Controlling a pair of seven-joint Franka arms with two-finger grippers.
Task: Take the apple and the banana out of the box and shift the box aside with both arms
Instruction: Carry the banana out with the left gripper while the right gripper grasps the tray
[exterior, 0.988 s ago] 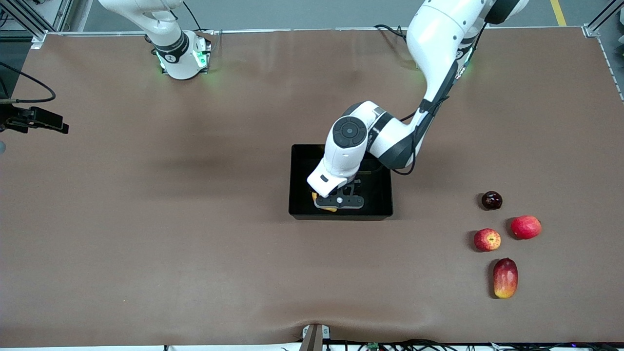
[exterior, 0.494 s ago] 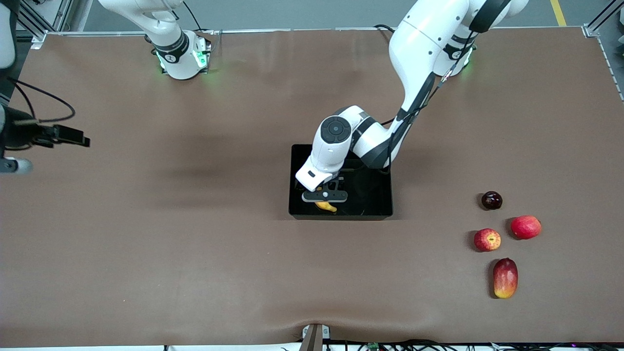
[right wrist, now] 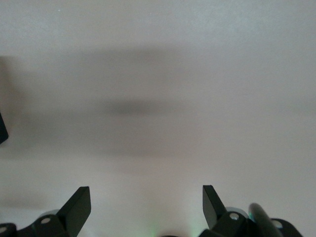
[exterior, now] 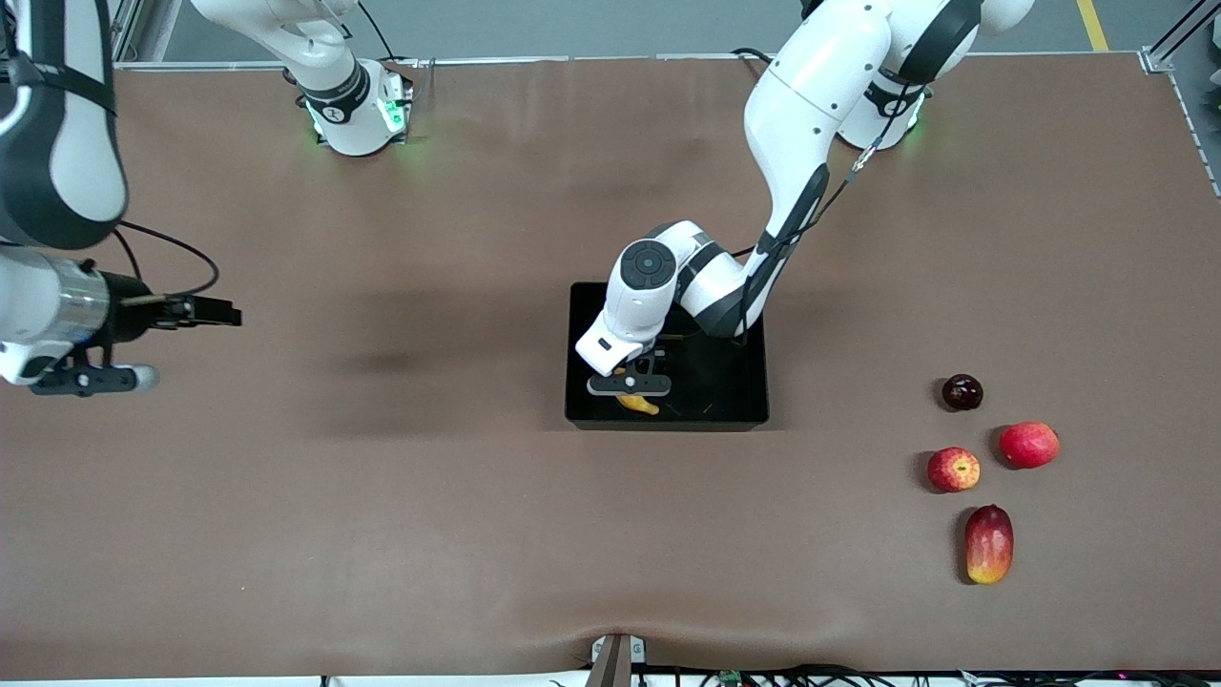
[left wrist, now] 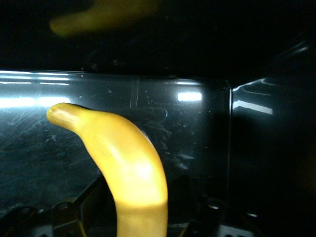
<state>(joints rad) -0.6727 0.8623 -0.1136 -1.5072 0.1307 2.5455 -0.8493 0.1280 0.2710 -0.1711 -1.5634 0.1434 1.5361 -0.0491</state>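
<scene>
Front view: left gripper [exterior: 630, 385] now lower in box [exterior: 668, 420], fingers closing around banana [exterior: 637, 405], grip unconfirmed; right gripper [right wrist: 146, 207] swings in over table [exterior: 382, 525], open, empty; apple [exterior: 953, 469] already out.

A wide brown tabletop [exterior: 382, 496] fills the view, lit evenly with soft shadows. Along its top edge runs a metal rail [exterior: 572, 59], grey floor [exterior: 572, 24] above it with a yellow line [exterior: 1092, 24].
</scene>
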